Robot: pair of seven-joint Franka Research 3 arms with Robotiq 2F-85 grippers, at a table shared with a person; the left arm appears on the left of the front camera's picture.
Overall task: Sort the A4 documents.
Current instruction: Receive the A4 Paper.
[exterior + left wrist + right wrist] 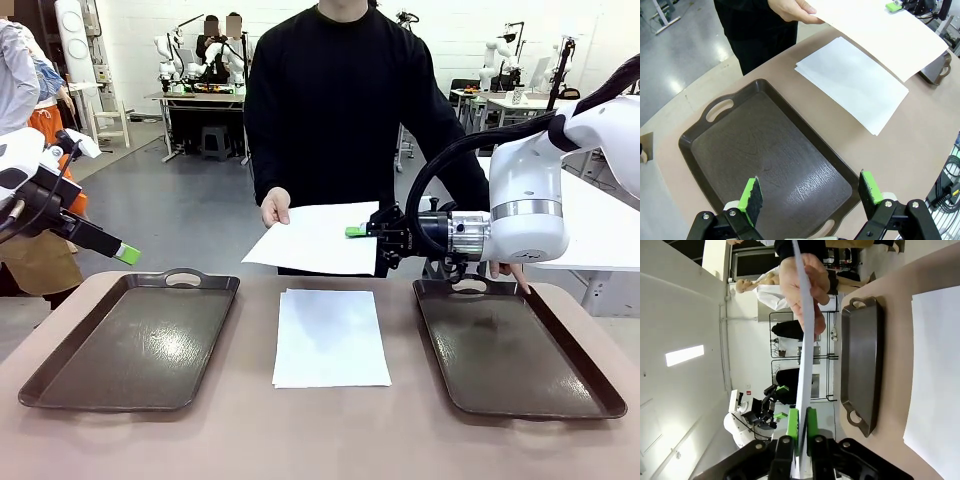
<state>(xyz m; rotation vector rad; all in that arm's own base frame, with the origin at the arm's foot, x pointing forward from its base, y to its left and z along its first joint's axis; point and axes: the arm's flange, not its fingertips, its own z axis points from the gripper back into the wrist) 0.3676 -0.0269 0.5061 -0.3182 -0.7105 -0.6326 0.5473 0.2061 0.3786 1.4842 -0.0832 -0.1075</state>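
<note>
A person's hand (275, 207) holds out a white A4 document (315, 238) above the table's far edge. My right gripper (357, 231) is shut on that sheet's right edge. In the right wrist view the green pads (801, 427) pinch the sheet (805, 350), which is seen edge-on, with the hand (805, 295) farther along it. A small stack of A4 documents (330, 337) lies flat on the table between the trays. My left gripper (127, 254) hovers open above the left tray (765, 150), its fingers (810, 192) wide apart with nothing between them.
Two dark brown handled trays lie on the tan table, one on the left (130, 340) and one on the right (515, 350), both bare inside. The person stands at the far side. The right arm's white body hangs over the right tray's far end.
</note>
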